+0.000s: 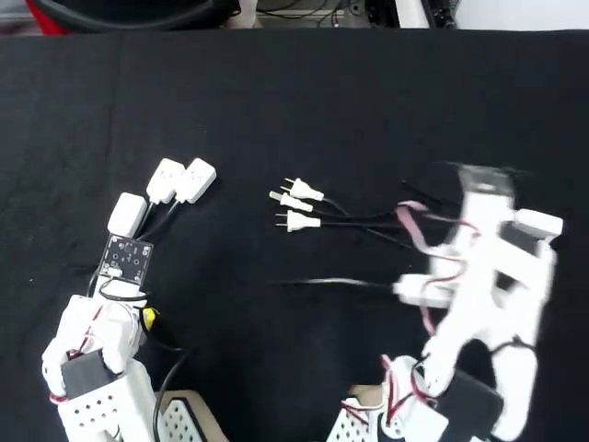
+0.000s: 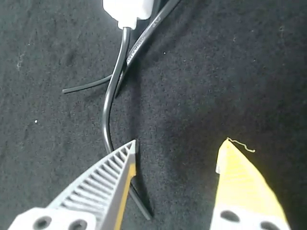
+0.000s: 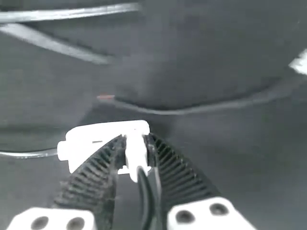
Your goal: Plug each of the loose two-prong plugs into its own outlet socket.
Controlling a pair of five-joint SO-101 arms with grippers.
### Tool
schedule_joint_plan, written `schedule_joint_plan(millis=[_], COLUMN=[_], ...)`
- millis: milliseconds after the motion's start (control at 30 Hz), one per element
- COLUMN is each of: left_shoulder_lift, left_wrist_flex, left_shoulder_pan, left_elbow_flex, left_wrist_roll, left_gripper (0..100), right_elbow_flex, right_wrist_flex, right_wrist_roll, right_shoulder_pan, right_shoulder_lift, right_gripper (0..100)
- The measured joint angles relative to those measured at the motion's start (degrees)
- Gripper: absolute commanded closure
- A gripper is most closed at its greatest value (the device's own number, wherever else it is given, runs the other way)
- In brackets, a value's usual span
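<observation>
- Counter (image 1: pixel 276 101): black cloth. The three loose plugs (image 1: pixel 293 203) lie bunched mid-counter, prongs pointing left, not plugged in. All places below are given from this plug bunch.
- Three white outlet sockets (image 1: pixel 167 180): well left of the plugs. Two touch side by side; the third (image 1: pixel 127 214) sits just left of and nearer the arms than that pair. Open cloth lies btwn plugs and sockets.
- Plug cords (image 1: pixel 368 221): run right from the plugs, under/into the right arm (image 1: pixel 488 276), which stands right of the plugs and nearer the robot bases.
- Thin black cable (image 1: pixel 331 283): lies on the near side of the plugs, apart from them, loose end pointing left.
- Right gripper (image 3: pixel 136 139): clamped tight on a white connector piece (image 3: pixel 103 136), its cord running back btwn the fingers. Can't tell if it's a plug or a socket. A reddish-tipped cable (image 3: pixel 103 98) lies on the cloth just ahead.
- Left gripper (image 2: pixel 180 142): fingers spread wide, holding nothing, well left of the plugs, just on the near side of the nearest socket (image 2: pixel 127 9). Socket cord (image 2: pixel 108 110) curves down beside the ribbed finger (image 2: pixel 110 177); yellow finger (image 2: pixel 240 177) is over bare cloth.
</observation>
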Motion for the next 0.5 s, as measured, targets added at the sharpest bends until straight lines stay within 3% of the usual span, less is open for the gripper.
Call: schedule_joint_plan(millis=[133,167,433,500], left_shoulder_lift=[0.00,0.00,0.00,0.00], left_wrist_flex=[0.00,0.00,0.00,0.00], left_shoulder_pan=[0.00,0.00,0.00,0.00], left_elbow_flex=[0.00,0.00,0.00,0.00], left_wrist_roll=[-0.09,-0.09,-0.09,-0.09], left_gripper=[73,73,73,73], right_elbow_flex=[-1.67,-1.76,5.19,6.86], right_wrist_flex=[-7.38,-17.41,-39.47,-42.02], right_wrist_roll=[7.47,11.60,14.42,14.42], right_shoulder_pan=[13.63,21.10,26.73,26.99], right_shoulder_lift=[0.26,0.26,0.35,0.35], right_gripper=[98.6,98.6,98.2,93.2])
